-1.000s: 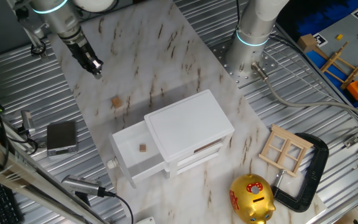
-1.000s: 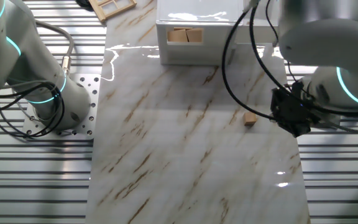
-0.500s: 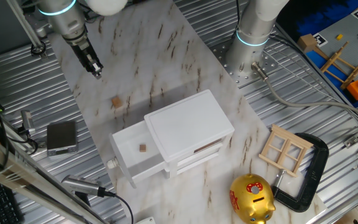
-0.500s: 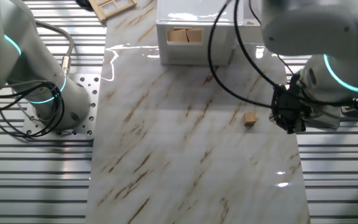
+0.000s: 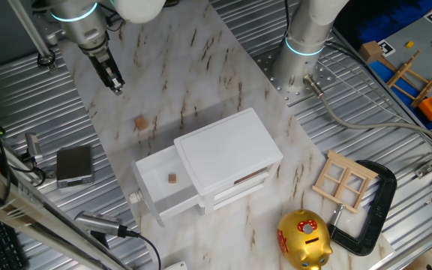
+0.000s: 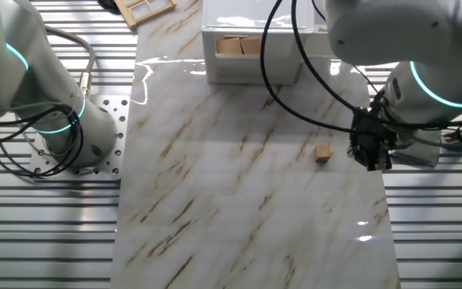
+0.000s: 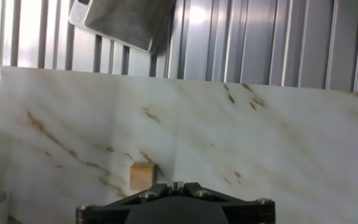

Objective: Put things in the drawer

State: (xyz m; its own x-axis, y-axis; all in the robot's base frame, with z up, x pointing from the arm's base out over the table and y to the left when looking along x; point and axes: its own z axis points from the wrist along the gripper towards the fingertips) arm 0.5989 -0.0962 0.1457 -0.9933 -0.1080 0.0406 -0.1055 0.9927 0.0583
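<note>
One tiny tan cube (image 5: 140, 123) lies loose on the marble mat, left of the white cabinet (image 5: 227, 154). It also shows as the cube (image 6: 322, 153) and, close in the hand view, the cube (image 7: 143, 176). The top drawer (image 5: 150, 196) stands pulled out with its round knob (image 5: 134, 197) at the front, and a second cube (image 5: 172, 178) lies inside it. My gripper (image 5: 115, 82) hangs over the mat's far-left part, beyond the loose cube and apart from it. Its fingers meet at the gripper (image 7: 176, 185), shut with nothing between them. From the other side the gripper (image 6: 372, 161) sits right of the cube.
A grey flat device (image 5: 74, 165) lies on the ribbed table left of the mat. A pale wooden window frame (image 5: 343, 180), a black clamp (image 5: 373, 210) and a gold piggy bank (image 5: 304, 238) sit right of the cabinet. Another arm's base (image 5: 306, 45) stands at the back.
The arm's wrist has swung a little while the fingertips stayed over about the same spot. Neither cube has moved, and the drawer stands as before.
</note>
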